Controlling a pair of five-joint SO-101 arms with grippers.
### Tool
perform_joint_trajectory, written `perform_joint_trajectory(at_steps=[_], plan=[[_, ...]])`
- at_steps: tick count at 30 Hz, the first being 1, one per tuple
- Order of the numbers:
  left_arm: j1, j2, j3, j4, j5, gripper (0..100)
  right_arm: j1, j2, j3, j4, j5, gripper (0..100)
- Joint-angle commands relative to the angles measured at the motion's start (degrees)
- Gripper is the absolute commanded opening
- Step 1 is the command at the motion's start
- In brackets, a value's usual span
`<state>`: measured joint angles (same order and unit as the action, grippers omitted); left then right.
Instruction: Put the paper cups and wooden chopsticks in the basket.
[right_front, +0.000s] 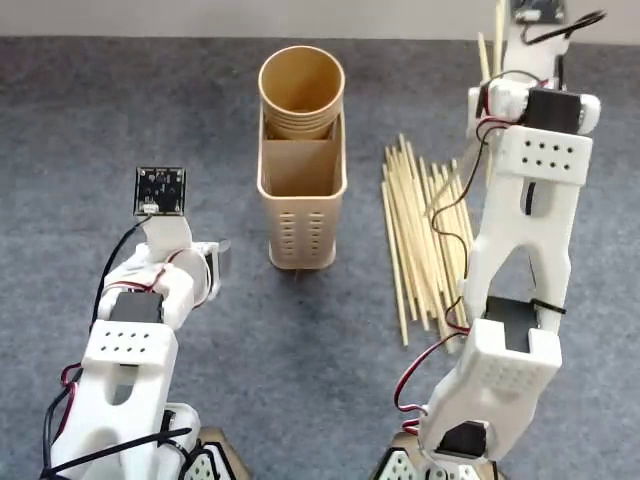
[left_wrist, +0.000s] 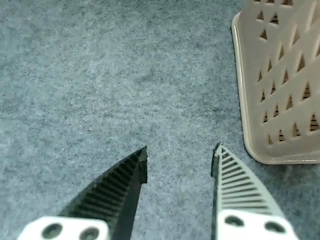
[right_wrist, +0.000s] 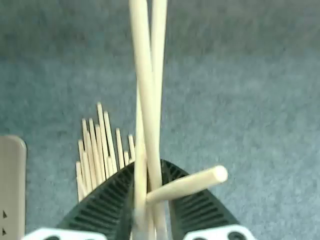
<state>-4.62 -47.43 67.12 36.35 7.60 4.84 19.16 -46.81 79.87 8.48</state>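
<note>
Fingers (right_wrist: 105, 202) of the right gripper (right_wrist: 150, 172) squeeze a few chopsticks (right_wrist: 147, 75), one of them crooked. A pile of sticks (right_front: 420, 240) lies right of the basket (right_front: 300, 215), with cups (right_front: 301, 90) in its far part. The left gripper (left_wrist: 180, 155) is partly open. It is best to move slowly and drop the chopsticks into the near part.

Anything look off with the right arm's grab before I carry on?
Yes. The right gripper is shut on a few chopsticks, and one stick juts out sideways across the others instead of lying along them, so it may slip out. The loose pile beside the basket looks orderly.
</note>
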Motion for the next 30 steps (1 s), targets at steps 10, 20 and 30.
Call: perform_joint_trajectory(at_steps=[10, 20, 30], plan=[[0.84, -1.27, 0.31, -1.14, 0.18, 22, -1.54, -0.66, -14.64, 1.19, -0.97, 3.0], [0.84, -1.27, 0.31, -1.14, 0.18, 22, -11.47, -0.31, -39.96, 7.16, -4.13, 2.4], [0.57, -1.27, 0.22, -1.14, 0.09, 22, -15.69, -0.22, -44.53, 9.19, -11.87, 2.2]])
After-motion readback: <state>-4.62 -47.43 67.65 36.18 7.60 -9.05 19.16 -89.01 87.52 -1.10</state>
